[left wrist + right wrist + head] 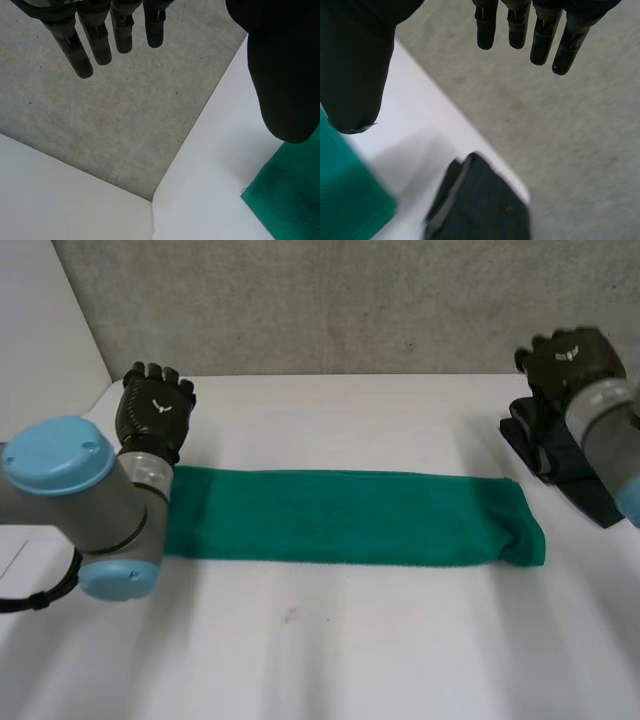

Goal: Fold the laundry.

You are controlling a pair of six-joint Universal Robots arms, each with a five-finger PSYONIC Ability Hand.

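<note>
Left hand (155, 405) by the left end of one green towel (340, 517), fingers straight, empty. Towel lying as a long strip across the white table (320, 660) (just one). Further right, one dark garment (535, 445), perhaps folded; right hand (575, 358) over it, fingers likewise straight, holding nothing.

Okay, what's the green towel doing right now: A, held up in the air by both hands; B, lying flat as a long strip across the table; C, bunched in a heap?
B: the green towel lies flat as a long strip on the table, and neither the left hand nor the right hand holds it.
</note>
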